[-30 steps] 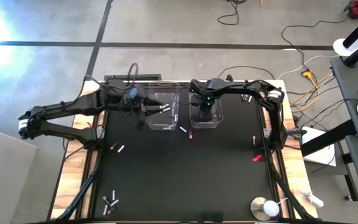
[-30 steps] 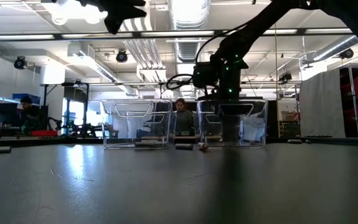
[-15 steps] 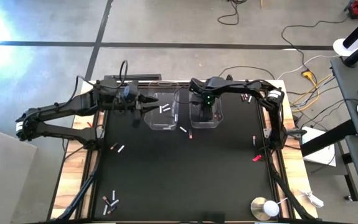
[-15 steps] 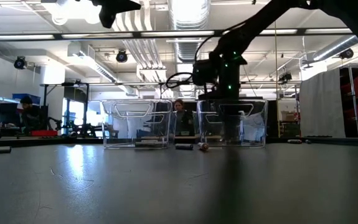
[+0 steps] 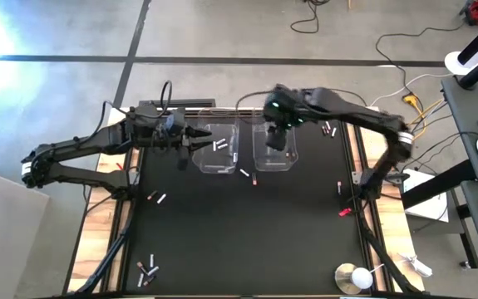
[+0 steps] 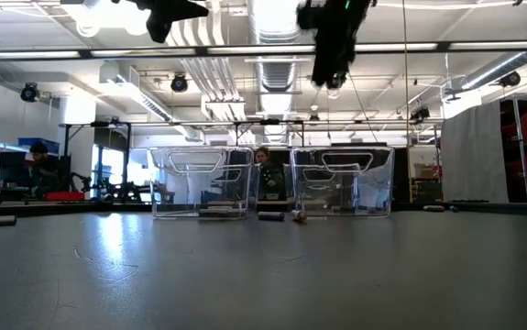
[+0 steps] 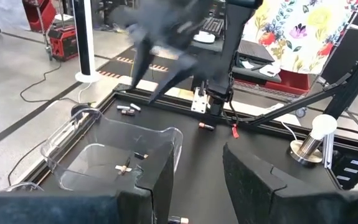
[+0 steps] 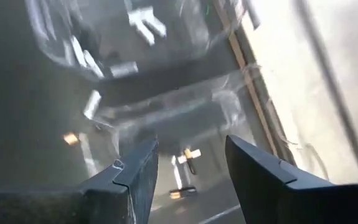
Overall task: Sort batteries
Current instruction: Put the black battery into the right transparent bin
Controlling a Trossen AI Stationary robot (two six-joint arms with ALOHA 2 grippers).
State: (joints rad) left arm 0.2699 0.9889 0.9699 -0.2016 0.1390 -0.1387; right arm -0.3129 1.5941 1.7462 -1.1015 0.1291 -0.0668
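While your right gripper (image 5: pixel 277 138) hung above the right clear bin (image 5: pixel 275 154), its fingers (image 8: pixel 140 167) stood apart with nothing between them; its wrist view looked down through the gap at a couple of batteries lying on that bin's floor. Your left gripper (image 5: pixel 195 138) sat raised at the rim of the left clear bin (image 5: pixel 214 148), fingers (image 7: pixel 164 163) also apart and empty, with several silvery batteries (image 5: pixel 219 145) visible in that bin beneath it.

Outward from the bins, two loose batteries (image 5: pixel 249 175), one light and one dark, lay on the black mat (image 5: pixel 247 241) just in front of the gap between the bins. A small pair (image 5: pixel 157 198) lay well to the left of them, and another cluster (image 5: pixel 146 267) sat near the front left corner. One more rested by the right edge of the mat, near the red clip-like piece (image 5: pixel 343 211). The round white-topped disc (image 5: pixel 355 276) stood at the front right.

Judging from this, most of the sorting remained. Your risk was the thin bin walls: a low sweep toward the two nearest batteries could have nudged a bin or rolled them away.
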